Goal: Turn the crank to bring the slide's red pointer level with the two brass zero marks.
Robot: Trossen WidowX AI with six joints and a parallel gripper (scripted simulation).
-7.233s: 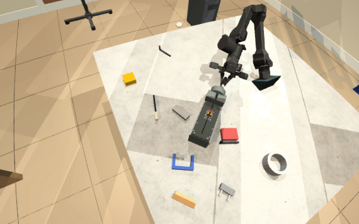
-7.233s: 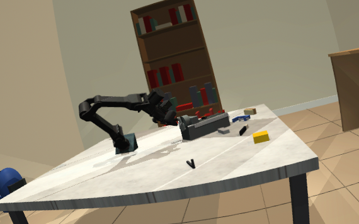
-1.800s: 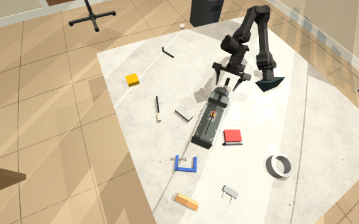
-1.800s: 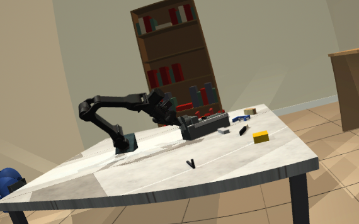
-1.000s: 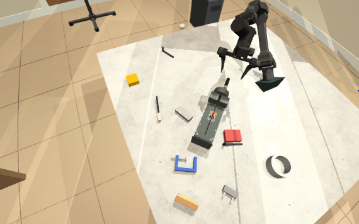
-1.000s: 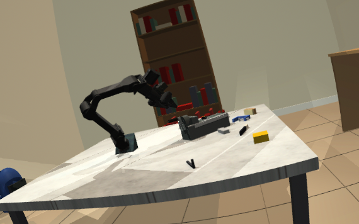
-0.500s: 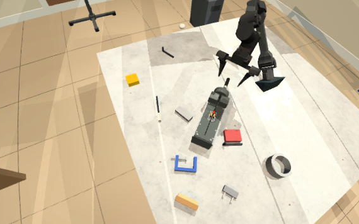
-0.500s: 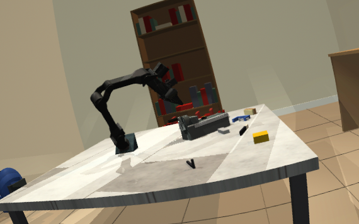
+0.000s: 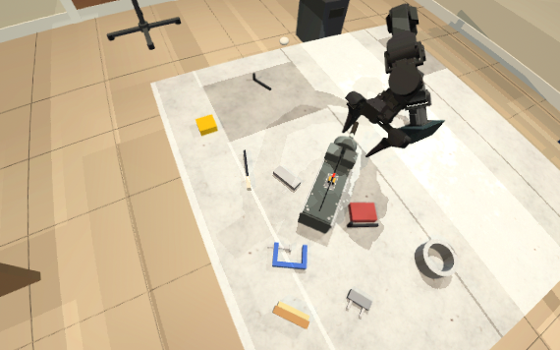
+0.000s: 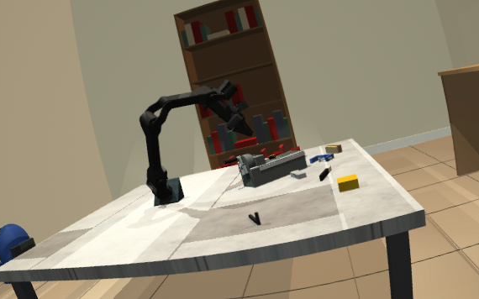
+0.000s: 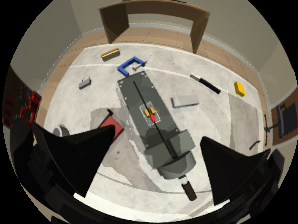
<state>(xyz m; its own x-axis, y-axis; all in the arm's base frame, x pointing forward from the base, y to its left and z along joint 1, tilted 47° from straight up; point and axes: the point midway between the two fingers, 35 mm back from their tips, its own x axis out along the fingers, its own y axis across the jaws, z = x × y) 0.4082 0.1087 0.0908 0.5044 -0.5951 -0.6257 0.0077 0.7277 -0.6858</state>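
Note:
The grey-green machine (image 9: 315,203) (image 10: 276,170) (image 11: 131,94) stands on the table, its slotted top facing up. Its dark crank handle (image 9: 354,129) (image 10: 230,159) (image 11: 188,191) sticks out at the rounded end. The small red pointer (image 9: 333,175) (image 11: 152,118) shows at the slot, close to the brass marks (image 9: 331,180) (image 11: 148,114). It appears slightly toward the crank end of them; exact alignment is too small to tell. My gripper (image 9: 357,144) (image 11: 160,136) is wide open and empty, above the crank end, with no finger touching the handle.
A red block (image 9: 363,211) (image 11: 112,127) lies beside the machine, with a grey block (image 9: 287,178) (image 11: 185,102) on the other side. A blue clamp (image 9: 290,265), a grey ring (image 9: 421,263), a yellow block (image 9: 206,125) (image 10: 348,183) and a black angled rod (image 9: 262,85) lie farther off.

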